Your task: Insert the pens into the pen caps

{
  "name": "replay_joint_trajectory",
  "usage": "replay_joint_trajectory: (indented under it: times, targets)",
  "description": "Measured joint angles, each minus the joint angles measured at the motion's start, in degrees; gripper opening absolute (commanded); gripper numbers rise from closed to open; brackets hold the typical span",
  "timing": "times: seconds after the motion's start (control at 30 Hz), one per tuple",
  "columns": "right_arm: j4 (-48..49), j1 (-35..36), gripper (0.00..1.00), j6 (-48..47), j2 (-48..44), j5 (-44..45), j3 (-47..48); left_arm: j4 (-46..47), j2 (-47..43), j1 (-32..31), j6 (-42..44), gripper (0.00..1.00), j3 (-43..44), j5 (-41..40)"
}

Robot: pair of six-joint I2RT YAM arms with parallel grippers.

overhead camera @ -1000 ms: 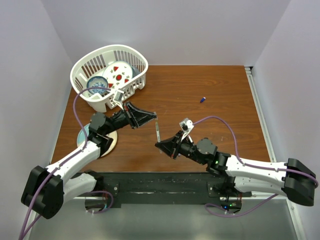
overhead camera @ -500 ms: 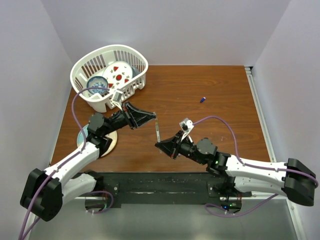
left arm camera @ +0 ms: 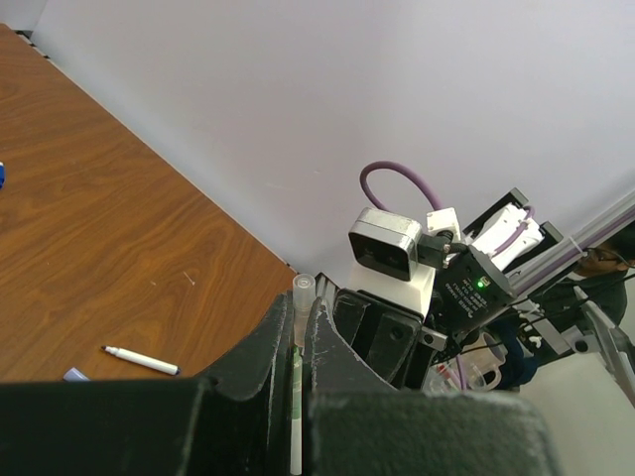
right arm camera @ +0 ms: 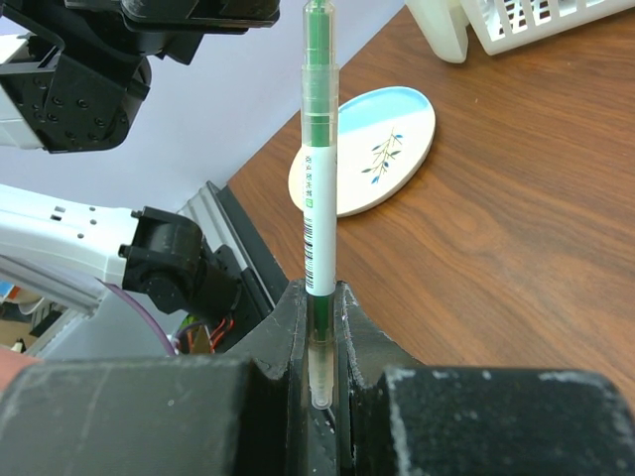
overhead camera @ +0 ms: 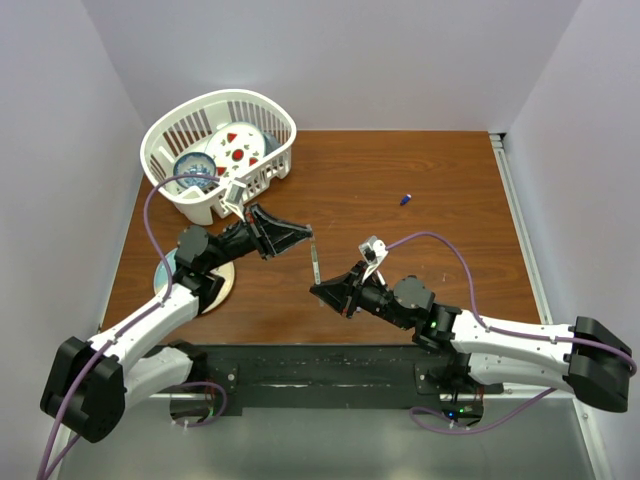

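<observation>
One pen [overhead camera: 315, 258] with a white barrel and green ends is held between both grippers above the table's middle. My left gripper [overhead camera: 311, 233] is shut on its far end; in the left wrist view [left arm camera: 301, 307] a clear end pokes out past the fingertips. My right gripper [overhead camera: 320, 290] is shut on the pen's green near end [right arm camera: 318, 228]. A second pen [left arm camera: 142, 360] lies on the table. A blue cap [overhead camera: 406, 199] lies at the far right.
A white basket [overhead camera: 275, 125] with dishes stands at the back left. A pale blue and white plate [overhead camera: 222, 285] lies under my left arm and also shows in the right wrist view [right arm camera: 372, 149]. A small pale piece [left arm camera: 75, 375] lies near the second pen.
</observation>
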Motion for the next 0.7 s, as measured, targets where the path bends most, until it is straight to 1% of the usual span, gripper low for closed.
replay_joint_trajectory:
  times: [0.43,0.7]
  targets:
    - [-0.2,0.0,0.00,0.0,0.0,0.0,0.0,-1.0,0.0,0.0,0.3,0.00,0.0,0.1]
    - [-1.0,0.0,0.00,0.2,0.0,-0.1,0.0,-3.2,-0.6,0.0,2.9,0.00,0.0,-0.1]
